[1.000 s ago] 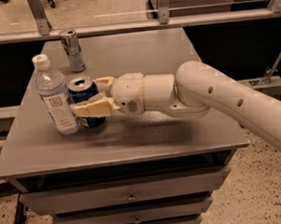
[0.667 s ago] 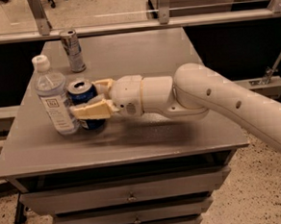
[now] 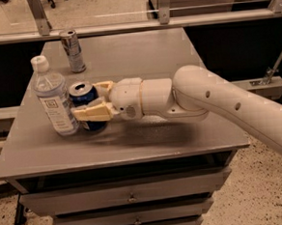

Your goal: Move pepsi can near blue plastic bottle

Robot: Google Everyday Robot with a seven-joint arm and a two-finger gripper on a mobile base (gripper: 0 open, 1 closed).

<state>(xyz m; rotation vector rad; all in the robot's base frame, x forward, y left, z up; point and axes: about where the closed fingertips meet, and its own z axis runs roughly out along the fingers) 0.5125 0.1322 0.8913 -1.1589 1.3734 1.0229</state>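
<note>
Gripper [image 3: 86, 100] opening around pepsi can [image 3: 80, 89], on the grey table [image 3: 146, 51].
Can upright, just beside blue plastic bottle [image 3: 53, 99]; silver can [image 3: 72, 51] stands behind both, apart.

bottle [image 3: 53, 100] label unreadable, no legible text

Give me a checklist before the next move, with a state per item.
1. pepsi can beside blue plastic bottle: ok, side by side near the table's left edge.
2. Can upright: ok.
3. Bottle upright, cap on: ok.
4. gripper released: ok, jaws opening around the can, one on each side.
5. Can and bottle touching: cannot tell.
6. silver can out of the retreat path: ok, it stands at the far edge of the table.
</note>
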